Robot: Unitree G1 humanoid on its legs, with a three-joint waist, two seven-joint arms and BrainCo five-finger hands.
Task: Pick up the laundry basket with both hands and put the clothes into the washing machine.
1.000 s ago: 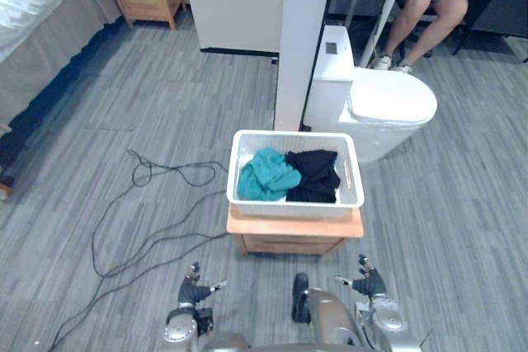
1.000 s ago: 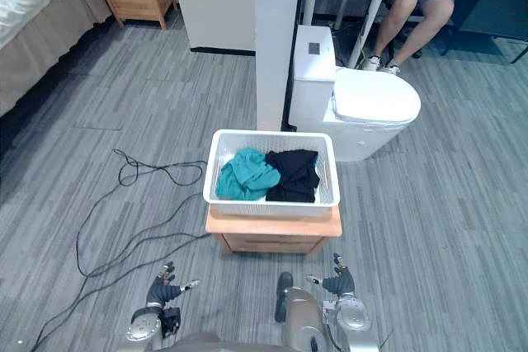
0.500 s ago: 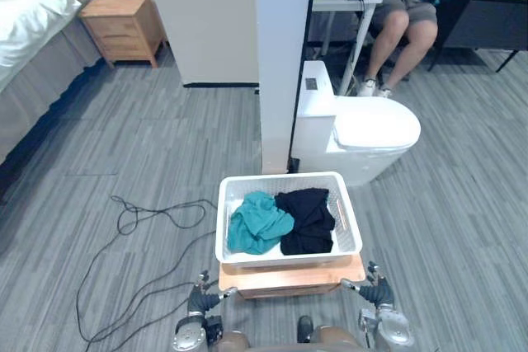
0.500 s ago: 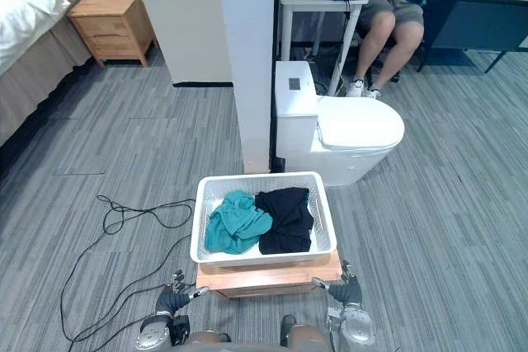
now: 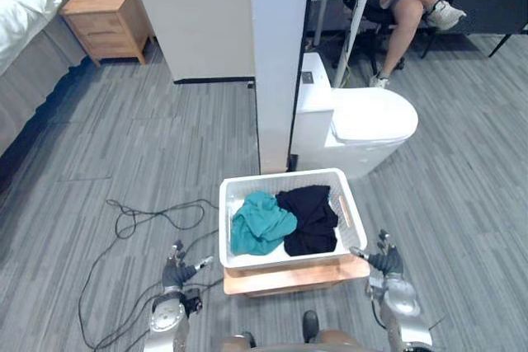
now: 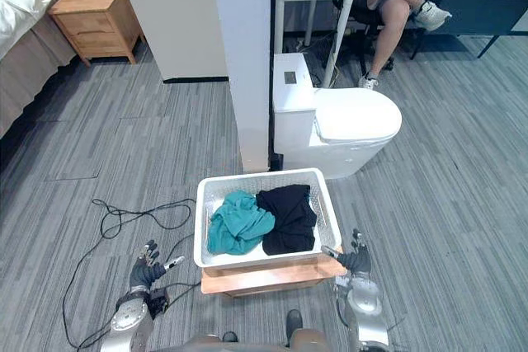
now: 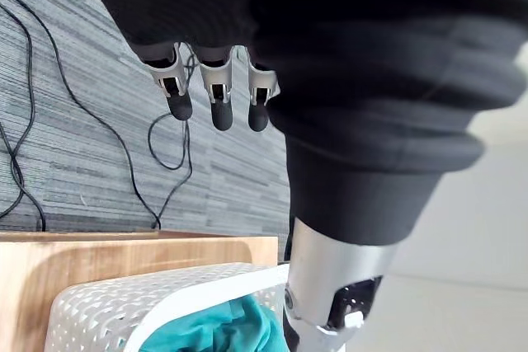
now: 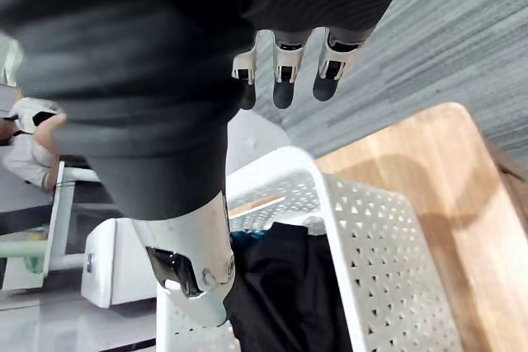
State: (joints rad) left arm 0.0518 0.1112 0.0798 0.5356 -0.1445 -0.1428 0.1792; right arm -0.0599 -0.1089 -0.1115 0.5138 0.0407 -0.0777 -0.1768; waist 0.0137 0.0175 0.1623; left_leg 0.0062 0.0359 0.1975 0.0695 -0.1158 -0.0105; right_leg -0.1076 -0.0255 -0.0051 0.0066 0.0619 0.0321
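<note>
The laundry basket (image 5: 224, 228) sits longways across the tabletop (image 5: 280, 279); the right robot hand (image 5: 386, 263), fingers spread, is just beside it; the left robot hand (image 5: 176, 270), also spread, is farther off.

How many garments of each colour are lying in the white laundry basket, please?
Teal garment: 1
Black garment: 1
Total: 2, lying side by side inside the laundry basket.
</note>
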